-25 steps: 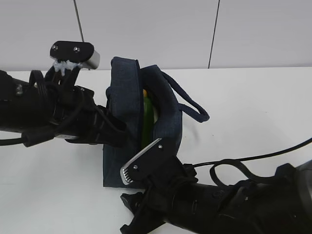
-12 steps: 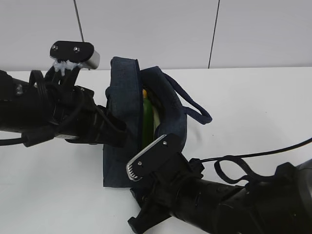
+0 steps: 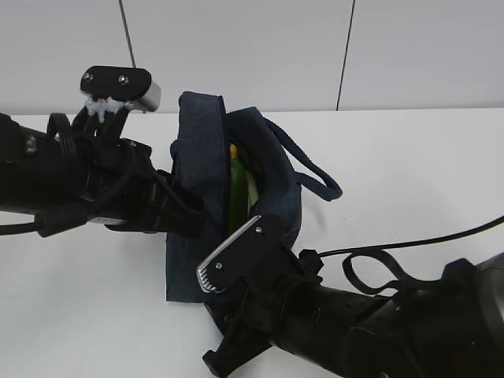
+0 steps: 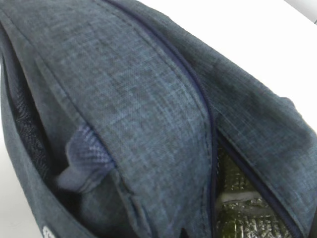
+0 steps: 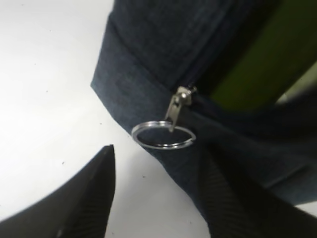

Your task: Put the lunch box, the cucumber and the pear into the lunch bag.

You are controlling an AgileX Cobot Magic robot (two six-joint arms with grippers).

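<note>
The navy lunch bag [image 3: 197,157] stands open in the middle of the table. Through its opening I see a green strip, the cucumber [image 3: 236,189], a paler edge beside it, and a yellow bit [image 3: 233,149] that may be the pear. The lunch box is not clearly visible. My left gripper [image 3: 197,214] pinches the bag's left flap; the left wrist view shows only bunched fabric [image 4: 148,124] and silver lining [image 4: 242,213]. My right gripper [image 5: 158,156] is open just short of the zipper's metal ring pull [image 5: 163,135] at the bag's front corner; its right finger [image 5: 233,198] lies against the fabric.
The bag's looped handle [image 3: 315,177] hangs out to the right on the white table [image 3: 409,173]. A black cable [image 3: 386,260] runs from my right arm [image 3: 331,323] across the table. A white wall stands behind.
My right arm has pushed in closer to the bag's front corner. The bag's right side and handle have shifted slightly to the right. The left arm has not moved.
</note>
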